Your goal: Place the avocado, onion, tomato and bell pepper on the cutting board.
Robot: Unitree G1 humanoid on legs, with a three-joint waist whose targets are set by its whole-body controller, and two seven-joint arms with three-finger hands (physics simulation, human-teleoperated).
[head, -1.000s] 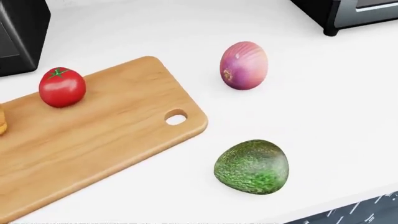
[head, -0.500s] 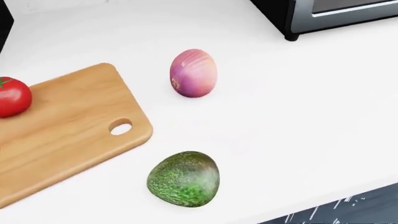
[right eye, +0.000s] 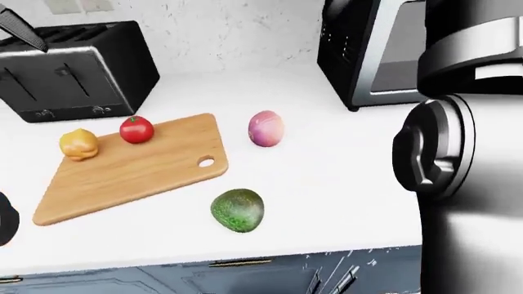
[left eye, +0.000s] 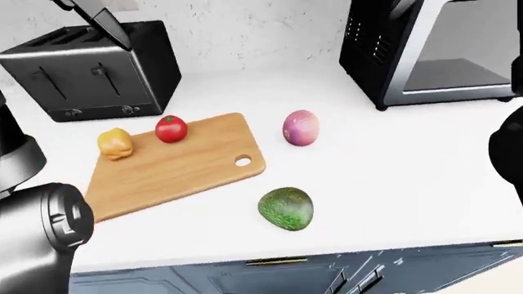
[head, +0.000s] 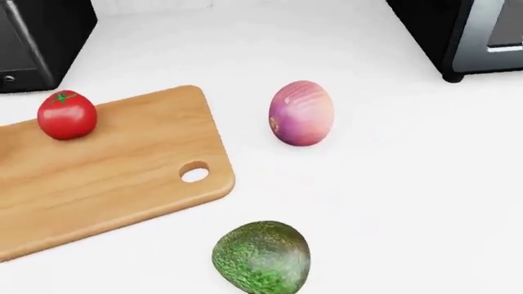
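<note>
Nearest the lower edge of the head view lies the avocado (head: 262,257), resting on the white bench (head: 409,184) just below and to the right of the cutting board (head: 106,177), apart from its rim. Further up, the onion (head: 301,113) stands on the bench to the right of the board's upper corner, also clear of it. On the board itself, the tomato (head: 67,114) sits near the upper left edge, and in the left-eye view the bell pepper (left eye: 115,143) rests beside it at the board's left end. Thus two items appear placed and two remain.

Of the hands' fingers, only a tip of the left hand's shows, in front of the toaster; dark arm segments enter at the lower left of the left-eye view and the right of the right-eye view, so their opening cannot be told, and nothing is seen held.

Judged from this layout, the avocado is the likely next pick. A good grasp would descend from above, fingers spanning its broad middle, since its rounded body may roll. The bare centre of the board, near the handle hole (head: 194,172), offers room.

Beyond stand a toaster (left eye: 94,70) at upper left and an oven (left eye: 425,49) at upper right.
</note>
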